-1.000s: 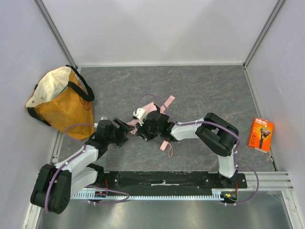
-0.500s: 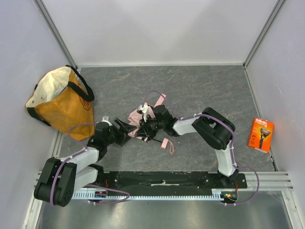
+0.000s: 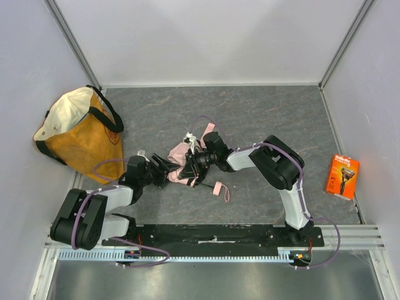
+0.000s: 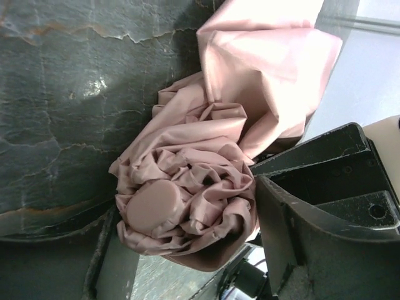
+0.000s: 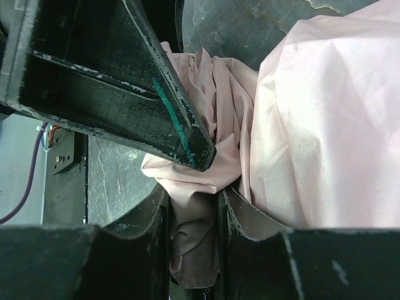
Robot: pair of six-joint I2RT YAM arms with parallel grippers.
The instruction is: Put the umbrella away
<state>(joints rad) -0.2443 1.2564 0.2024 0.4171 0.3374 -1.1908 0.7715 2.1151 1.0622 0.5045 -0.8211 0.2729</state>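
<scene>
The pale pink umbrella lies crumpled on the grey table between my two grippers. My right gripper comes in from the right and is shut on a fold of its fabric, pinched between both fingers. My left gripper stands open around the bunched end, whose round pink cap faces the left wrist camera. The right-hand finger touches the cloth. The thin pink strap trails on the table to the right. The black handle end sticks out below my right gripper.
An orange-and-cream tote bag stands at the far left against the wall. An orange razor box lies at the right edge. White walls close in the table on three sides.
The right gripper has kept hold of the umbrella. The left gripper has come up around its bunched end, and its jaws have narrowed a little.
</scene>
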